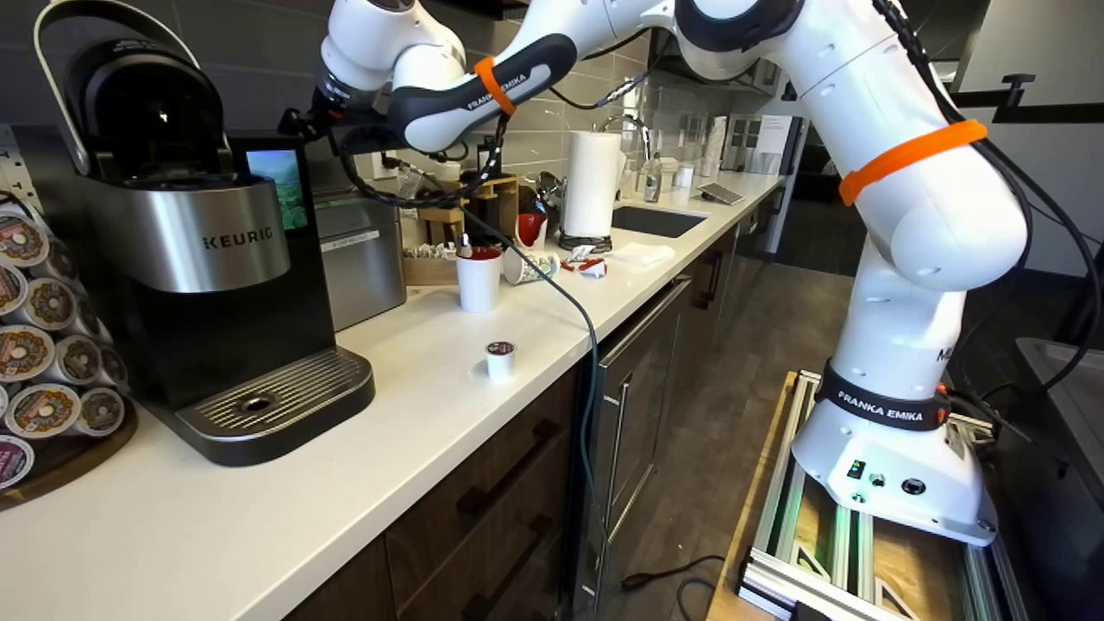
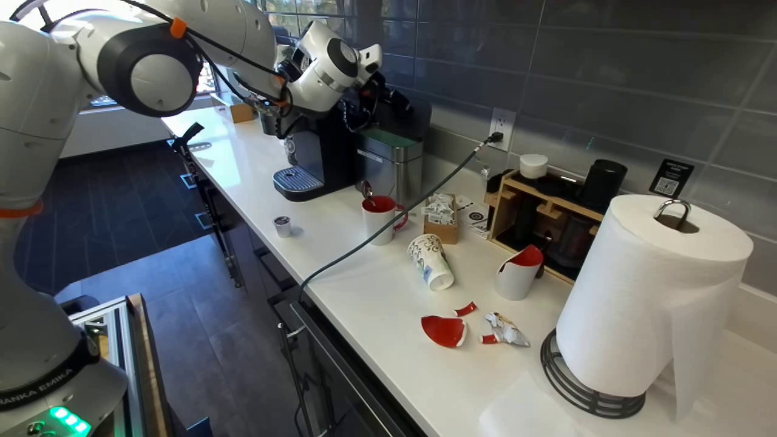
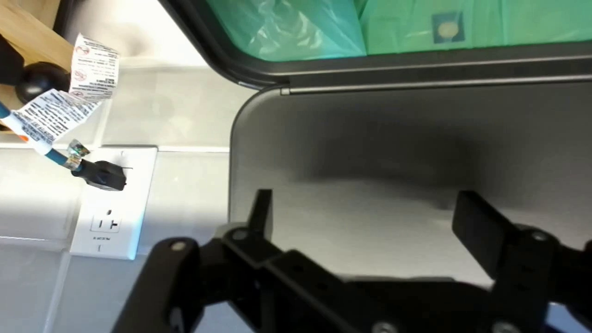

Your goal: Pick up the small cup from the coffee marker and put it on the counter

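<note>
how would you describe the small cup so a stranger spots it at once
In an exterior view, find the black and silver coffee machine on the pale counter. Right of its drip tray, near the counter's front edge, stands the small cup. It is white with a dark top, far shorter than the red-lined mug behind it and apart from the stacked pods.

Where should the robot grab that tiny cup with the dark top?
Probably around the side walls of the small cup, just below the rim, coming from straight above with the gripper open. It stands upright on the counter, apart from the white mug, so both sides look reachable; its flat top offers little to pinch.
</note>
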`<state>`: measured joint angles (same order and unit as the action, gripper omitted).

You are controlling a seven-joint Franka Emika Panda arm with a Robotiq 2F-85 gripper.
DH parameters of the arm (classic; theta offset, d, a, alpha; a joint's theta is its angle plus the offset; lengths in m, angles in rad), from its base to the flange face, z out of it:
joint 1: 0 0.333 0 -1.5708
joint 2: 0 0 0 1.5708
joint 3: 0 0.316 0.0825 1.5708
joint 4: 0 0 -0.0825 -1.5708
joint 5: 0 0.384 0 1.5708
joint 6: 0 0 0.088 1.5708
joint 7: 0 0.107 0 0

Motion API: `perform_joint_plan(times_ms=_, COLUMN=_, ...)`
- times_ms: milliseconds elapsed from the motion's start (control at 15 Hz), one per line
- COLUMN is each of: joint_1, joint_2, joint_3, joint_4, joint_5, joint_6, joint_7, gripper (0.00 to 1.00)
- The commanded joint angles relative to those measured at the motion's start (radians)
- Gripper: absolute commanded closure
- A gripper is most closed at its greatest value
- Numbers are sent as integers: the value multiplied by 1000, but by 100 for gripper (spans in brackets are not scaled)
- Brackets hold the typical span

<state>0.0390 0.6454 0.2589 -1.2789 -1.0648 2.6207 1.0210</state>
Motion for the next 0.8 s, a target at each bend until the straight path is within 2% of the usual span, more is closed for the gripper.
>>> perform_joint_plan(times_ms=0, joint_1=64, joint_2=23, joint_3=-88, joint_4=39, joint_5=120, joint_6=8, joint_7=-60, gripper=0)
perform_joint_plan(times_ms=200, joint_1=97, joint_2=7, joint_3=-146, joint_4=19, joint_5=208, joint_6=12, joint_7=-103, gripper=0)
perform_joint_plan(times_ms=267, joint_1=43, joint_2=-10, joint_3=-79, joint_4=-15, joint_5=167, joint_6=13, joint_7=-87, gripper=0)
perform_joint_plan(times_ms=400, joint_1=24, joint_2=-69, joint_3=-84, joint_4=-125, joint_5=155, joint_6=82, joint_7=-66, gripper=0)
perform_joint_plan(times_ms=600, joint_1=-26, joint_2=-136, joint_3=-71, joint_4=-284, joint_5=128, joint_6=238, joint_7=-55, gripper=0)
perform_joint_plan(times_ms=733, joint_1=-84, joint_2=-171, joint_3=-50, joint_4=-384, joint_5=121, joint_6=400, joint_7=-68, gripper=0)
